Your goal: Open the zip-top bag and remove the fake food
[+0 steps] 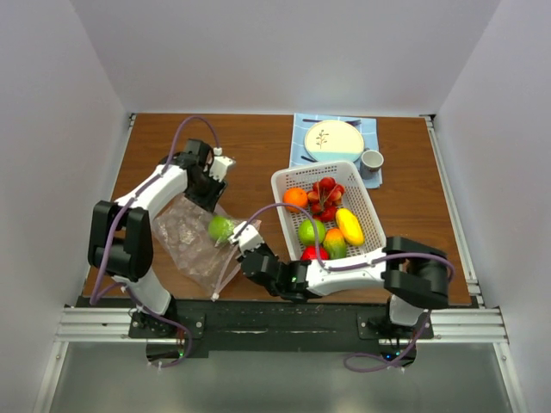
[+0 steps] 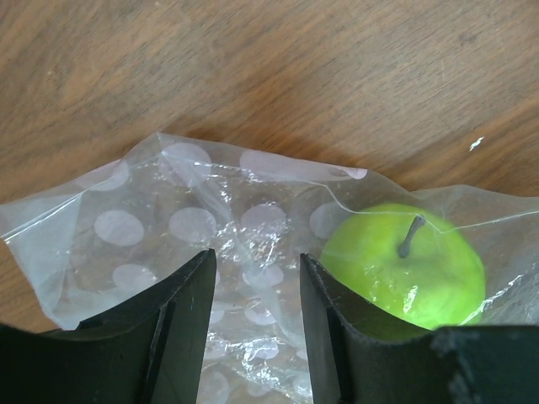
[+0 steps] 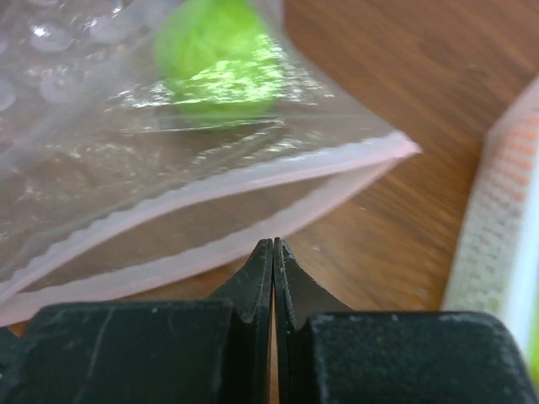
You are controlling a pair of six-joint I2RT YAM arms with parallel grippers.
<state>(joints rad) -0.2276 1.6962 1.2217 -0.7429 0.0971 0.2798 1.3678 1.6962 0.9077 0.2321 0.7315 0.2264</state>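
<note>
The clear zip-top bag lies on the wooden table at the left, its pink zip mouth gaping. One green apple is inside it near the mouth, also seen in the left wrist view and the right wrist view. My left gripper is open over the bag's far end, with plastic showing between its fingers. My right gripper is shut, its tips at the bag's lower lip; no plastic shows between them. The other fake fruit lies in the white basket.
The basket holds an orange, strawberries, a green fruit, a lemon and a red one. Its wall shows at the right in the right wrist view. A plate and cup sit on a blue mat behind.
</note>
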